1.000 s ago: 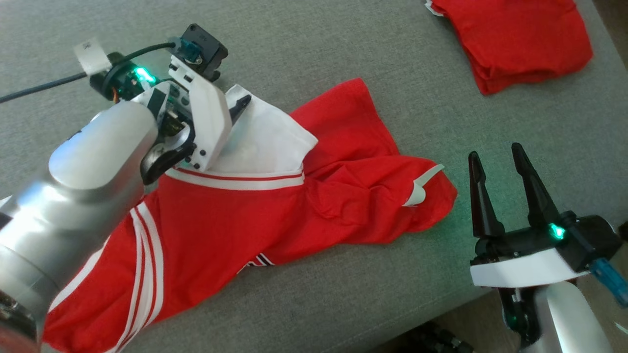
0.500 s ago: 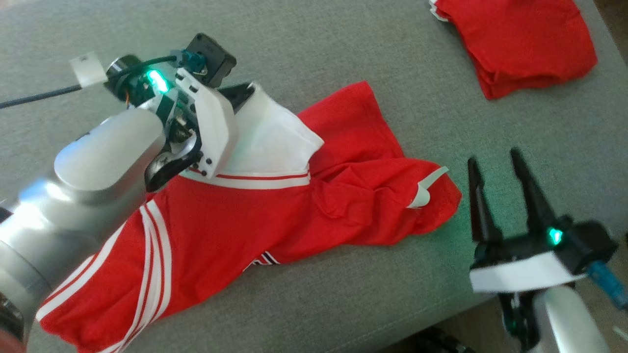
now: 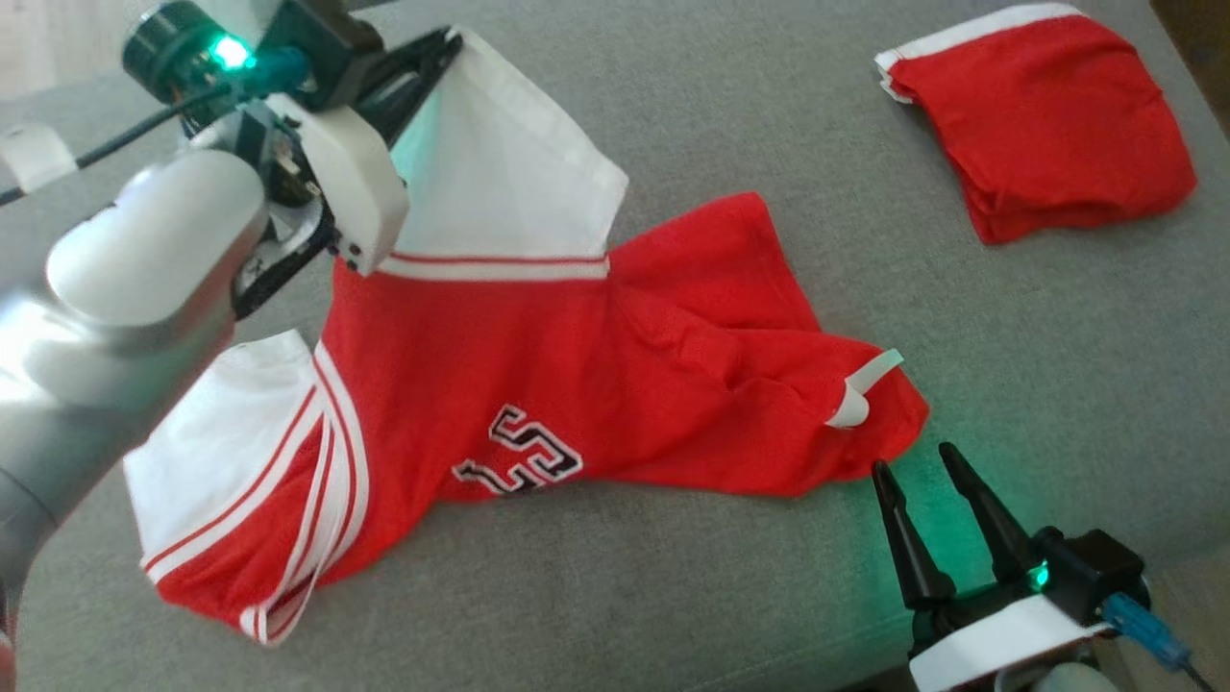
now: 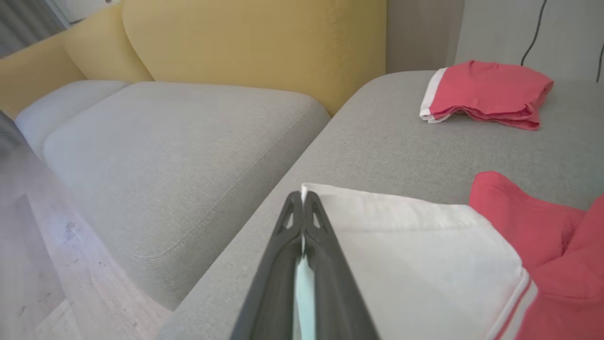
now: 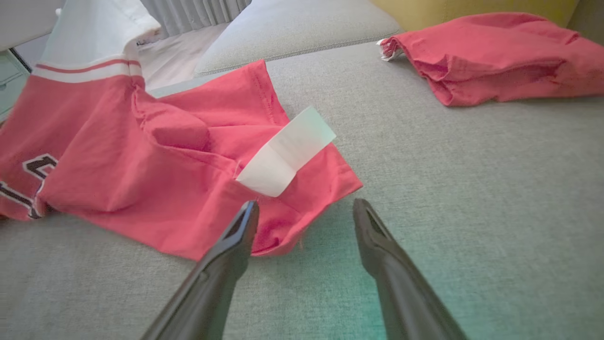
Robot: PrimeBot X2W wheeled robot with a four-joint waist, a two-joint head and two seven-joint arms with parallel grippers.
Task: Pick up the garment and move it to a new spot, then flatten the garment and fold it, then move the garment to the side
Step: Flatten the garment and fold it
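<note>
1. A grey sofa seat [image 3: 730,115] carries everything on show; it spreads under and ahead of both pincers, and a yellow backrest [image 4: 255,42] rises beyond the left pincer's tips.
2. The garment [image 3: 538,356], a red jersey with white striped sleeves, sprawls crumpled across the seat between the two pincers. Its body lies on the cushion, with black-and-white lettering facing up, nearer the left arm than the right.
3. A second red garment [image 3: 1047,125], folded and trimmed in white, rests on the same seat well beyond the right pincer and apart from the jersey.
4. One white sleeve [image 3: 500,173] is drawn up off the cushion, its top corner caught in the left pincer; the other sleeve [image 3: 221,442] lies flat below the left forearm.
5. The left pincer [image 3: 447,43] is clenched on that sleeve corner. In the left wrist view its two dark fingers press together with a thin edge of white cloth pinched between them.
6. The right pincer [image 3: 913,461] stands released, fingers spread and grasping nothing. Its tips are just beside the jersey's red hem; whether the left-hand finger touches the cloth cannot be told.
7. A white label [image 5: 283,156] curls up from the hem just ahead of the right pincer's left-hand finger.
</note>
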